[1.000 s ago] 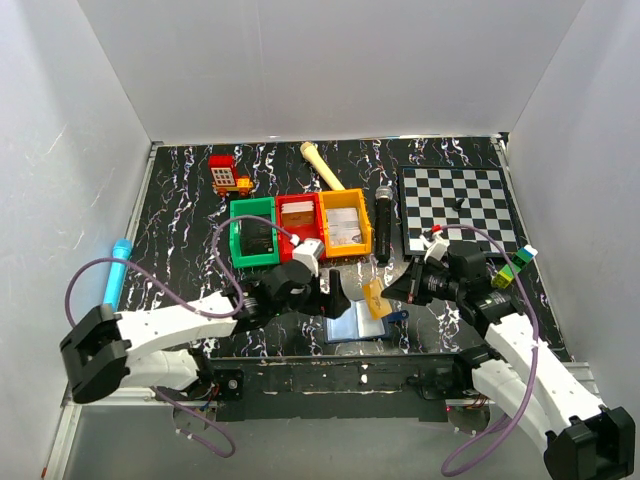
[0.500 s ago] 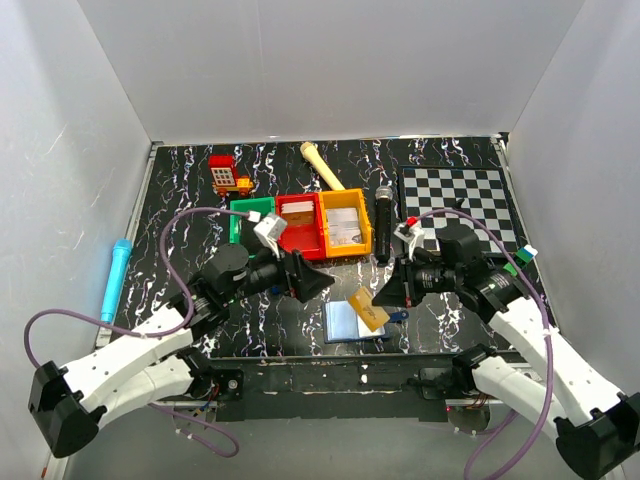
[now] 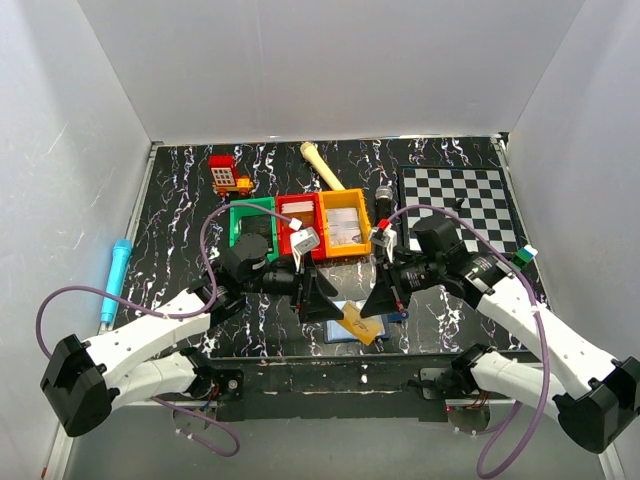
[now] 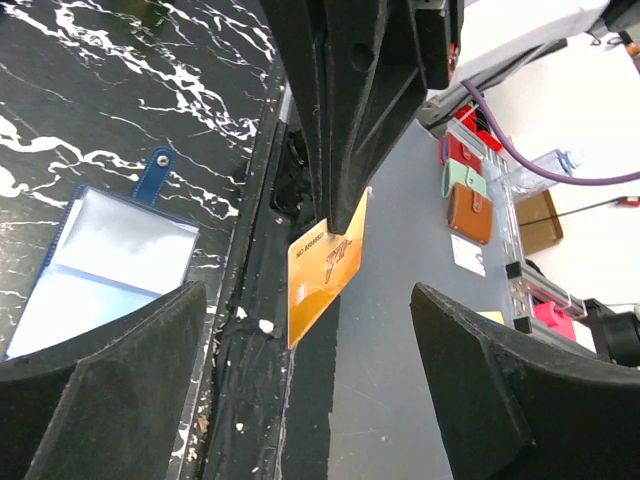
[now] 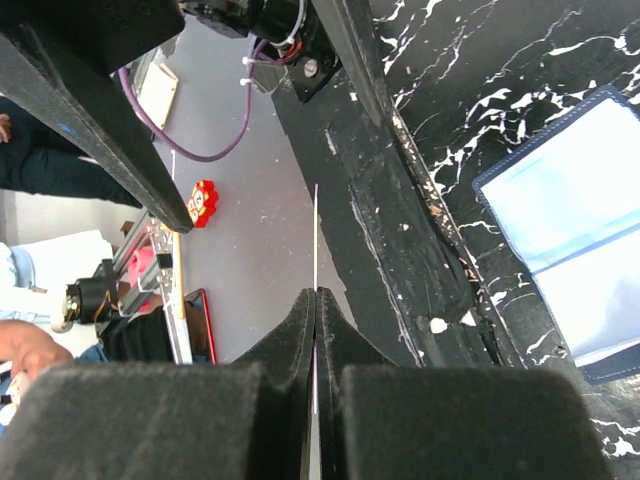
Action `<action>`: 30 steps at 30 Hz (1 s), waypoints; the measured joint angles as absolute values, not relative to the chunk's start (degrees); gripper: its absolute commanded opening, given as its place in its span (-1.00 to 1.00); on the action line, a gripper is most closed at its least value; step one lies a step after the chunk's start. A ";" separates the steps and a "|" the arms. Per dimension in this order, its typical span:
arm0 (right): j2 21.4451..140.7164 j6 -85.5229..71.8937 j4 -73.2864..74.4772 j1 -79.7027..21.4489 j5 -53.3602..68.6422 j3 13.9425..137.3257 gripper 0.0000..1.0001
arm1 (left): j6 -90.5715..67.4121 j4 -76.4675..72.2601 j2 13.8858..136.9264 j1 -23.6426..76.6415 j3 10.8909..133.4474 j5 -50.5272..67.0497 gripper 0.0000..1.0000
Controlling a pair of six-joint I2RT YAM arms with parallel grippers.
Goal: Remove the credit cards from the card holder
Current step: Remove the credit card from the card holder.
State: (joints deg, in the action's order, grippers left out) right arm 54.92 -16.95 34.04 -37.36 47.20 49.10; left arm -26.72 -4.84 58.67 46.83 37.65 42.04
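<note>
The card holder (image 3: pixel 338 333) lies open at the table's near edge, its pale blue inner faces up (image 4: pixel 100 260) (image 5: pixel 570 250). My right gripper (image 3: pixel 377 297) is shut on an orange credit card (image 3: pixel 360 324), which hangs just above the holder's near side. The right wrist view shows that card (image 5: pixel 315 240) edge-on, pinched in the right gripper (image 5: pixel 315 295). My left gripper (image 3: pixel 322 297) is open, close to the left of the card. In the left wrist view the card (image 4: pixel 325 265) hangs between and beyond the left gripper's (image 4: pixel 310 300) spread fingers, untouched by them.
Green (image 3: pixel 252 225), red (image 3: pixel 297 222) and orange (image 3: pixel 345 222) bins stand just behind the grippers. A chessboard (image 3: pixel 455 200) is at the back right, with a black microphone (image 3: pixel 383 205) beside it. A blue microphone (image 3: pixel 117 270) lies at the left. The table's front edge (image 4: pixel 255 330) runs below the card.
My left gripper rose and turned beside the card. My right gripper carried the orange card up and left to the holder's near side.
</note>
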 measured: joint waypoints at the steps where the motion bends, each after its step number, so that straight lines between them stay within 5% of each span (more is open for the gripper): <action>1: 55.31 -16.82 34.15 -37.69 47.62 49.32 -0.97 | -26.59 -4.84 58.70 46.83 37.65 42.92 0.58; 10: 56.86 -16.49 34.00 -40.47 48.84 52.07 -0.97 | -26.35 -5.19 61.23 46.85 37.67 46.52 0.42; 14: 57.25 -16.49 33.93 -41.19 48.86 52.47 -0.97 | -26.44 -5.21 62.48 47.29 37.74 47.44 0.08; 22: 58.35 -16.49 33.93 -41.93 48.84 52.58 -0.97 | -26.74 -6.52 64.10 49.06 38.04 50.59 -0.92; 25: 58.54 -16.27 33.98 -42.02 48.75 52.73 -0.94 | -26.92 -7.09 64.29 49.25 38.06 52.03 -1.00; 27: 58.52 -16.23 33.93 -42.04 48.77 52.73 -0.40 | -26.83 -7.38 64.31 49.25 38.09 52.66 -1.00; 30: 58.39 -16.62 33.67 -42.02 47.62 52.75 -0.02 | -26.61 -7.64 64.29 49.25 38.09 52.53 -1.00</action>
State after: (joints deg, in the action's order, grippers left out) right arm 58.39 -16.62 33.67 -42.02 47.62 52.75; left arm -26.61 -7.64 64.29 49.25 38.09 52.53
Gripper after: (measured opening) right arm 0.340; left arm 0.013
